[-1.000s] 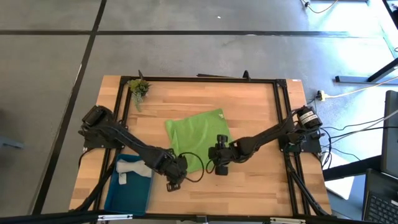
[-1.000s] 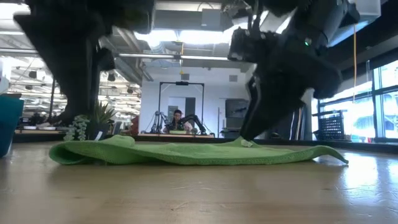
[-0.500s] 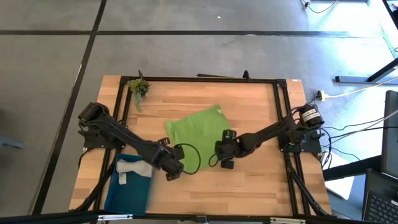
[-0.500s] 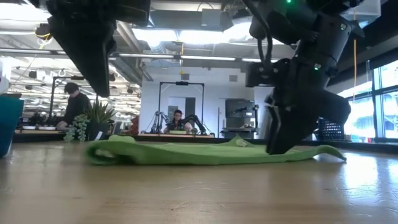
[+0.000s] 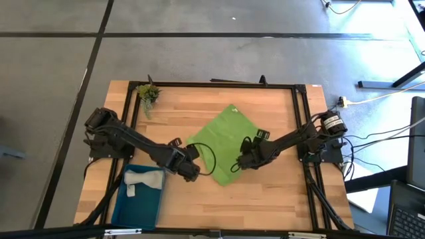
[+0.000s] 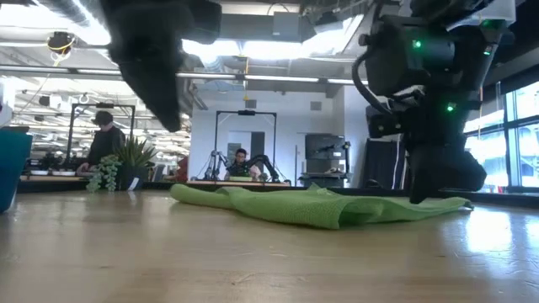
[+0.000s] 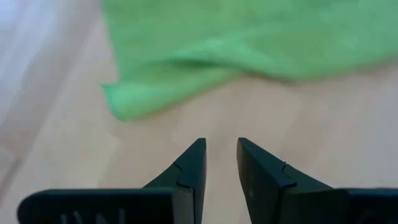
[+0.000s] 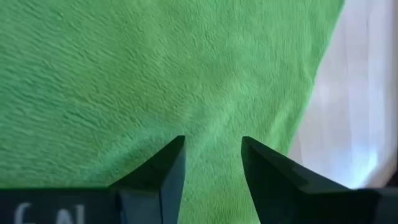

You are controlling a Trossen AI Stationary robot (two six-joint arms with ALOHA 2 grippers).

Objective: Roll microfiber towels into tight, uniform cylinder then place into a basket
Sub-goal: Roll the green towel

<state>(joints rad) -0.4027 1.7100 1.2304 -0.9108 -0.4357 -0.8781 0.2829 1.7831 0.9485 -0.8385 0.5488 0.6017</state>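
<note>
High view shows the lime green towel [image 5: 222,147] spread near the middle of the wooden bench [image 5: 265,199], turned so its corners point like a diamond, with one corner toward the far edge. The left gripper [image 5: 191,172] sits just beside the towel's near-left edge; from its wrist view the fingers [image 7: 193,165] stand a narrow gap apart over bare wood, holding nothing, with a folded-over towel edge [image 7: 149,102] ahead of them. The right gripper [image 5: 243,161] is over the towel's right side; its wrist view shows the fingers [image 8: 171,165] parted moderately above the green cloth [image 8: 155,74], nothing between them. The teal basket [image 5: 125,211] lies at the near-left corner of the bench, with the light grey towel [image 5: 141,180] lying loosely in its far end. A small plant sprig [image 5: 148,93] stands at the far-left corner. From the low view, the green towel [image 6: 320,206] lies rumpled and low on the bench, and two people [image 6: 103,143] are in the room beyond.
</note>
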